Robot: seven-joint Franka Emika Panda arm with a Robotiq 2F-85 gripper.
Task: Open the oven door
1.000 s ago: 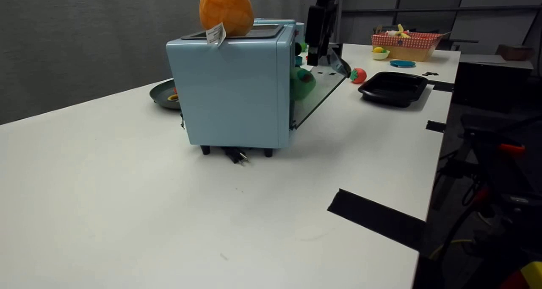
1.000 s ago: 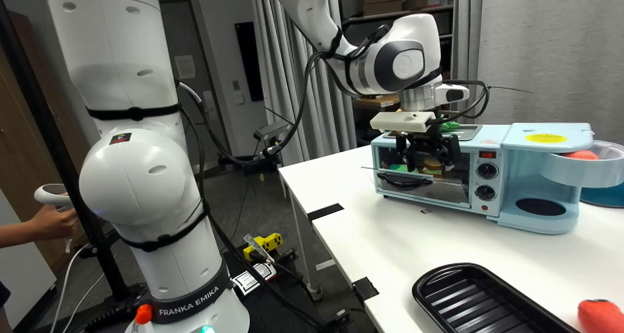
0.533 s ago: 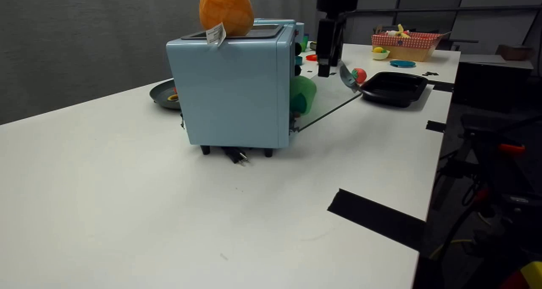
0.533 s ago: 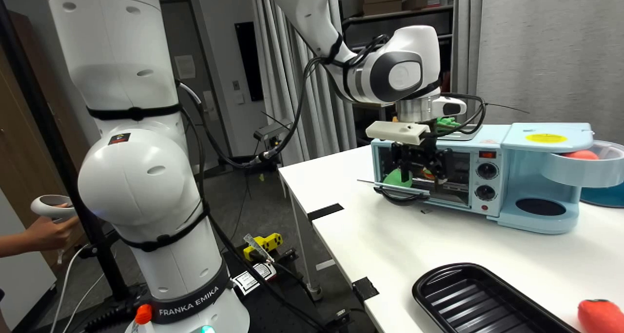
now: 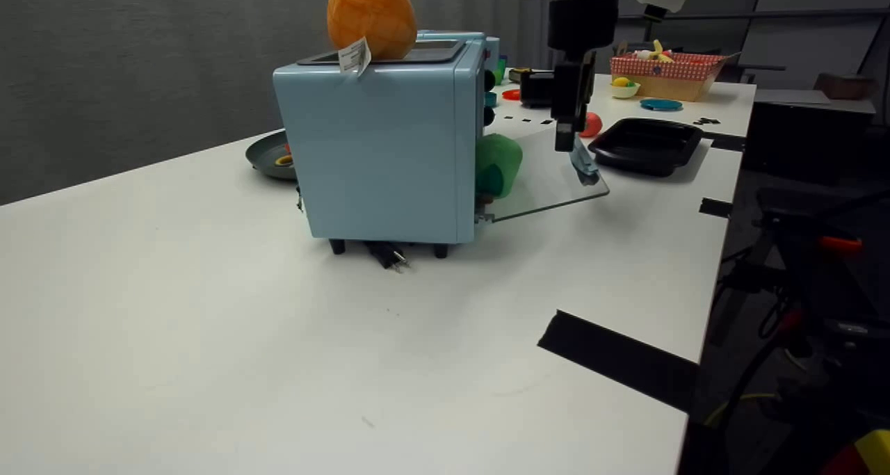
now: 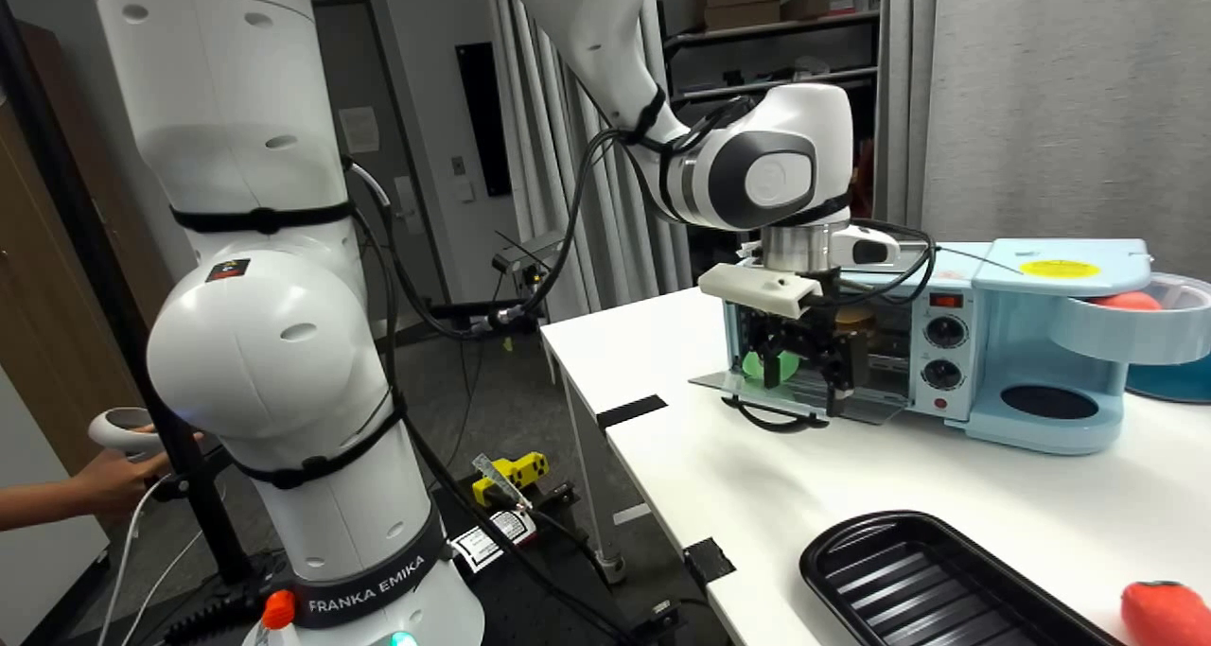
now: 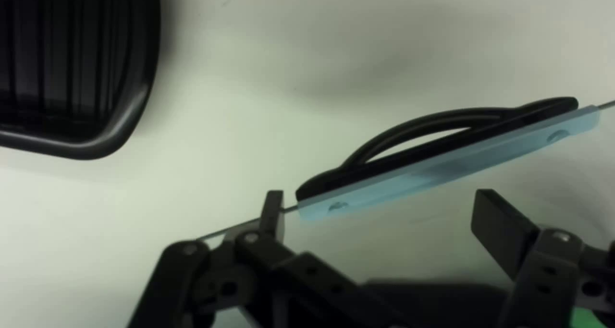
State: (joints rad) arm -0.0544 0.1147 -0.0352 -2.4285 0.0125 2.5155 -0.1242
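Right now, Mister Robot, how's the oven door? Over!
End effector open, holding nothing. Oven door down, nearly flat. Green object poking out of the oven.

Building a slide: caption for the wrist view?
Open gripper over the lowered oven door, black handle at its edge; black pan upper left.

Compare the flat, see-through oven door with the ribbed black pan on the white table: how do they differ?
The oven door is see-through with a black curved handle; the pan is opaque black. The oven door is a flat panel; the pan has a raised rim and ribs. The oven door juts open from the boxy pale-blue oven; the pan rests on the white table. Both are roughly rectangular.
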